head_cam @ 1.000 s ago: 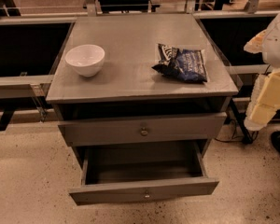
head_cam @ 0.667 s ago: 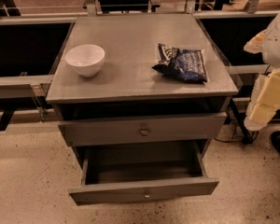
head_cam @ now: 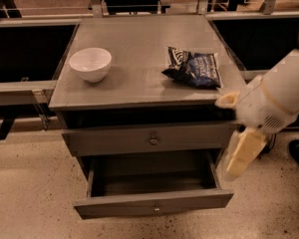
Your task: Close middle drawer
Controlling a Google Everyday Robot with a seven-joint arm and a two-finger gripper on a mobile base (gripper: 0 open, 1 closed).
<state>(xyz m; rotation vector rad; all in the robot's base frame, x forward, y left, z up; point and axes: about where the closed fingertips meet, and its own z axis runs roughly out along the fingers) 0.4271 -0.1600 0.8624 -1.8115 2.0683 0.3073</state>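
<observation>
Blurred and pale yellow, the gripper [head_cam: 240,153] hangs at the cabinet's right front corner; it is wide open. Its white arm [head_cam: 281,96] rises up-right of it and is cut off by the frame edge, hiding the end of the upper drawer [head_cam: 139,139]. Just left of the gripper and slightly lower, the middle drawer [head_cam: 154,203] stands pulled out, its dark box exposed. Further up-left, a chip bag [head_cam: 194,67] and a white bowl [head_cam: 90,63] sit on the cabinet top [head_cam: 139,86].
</observation>
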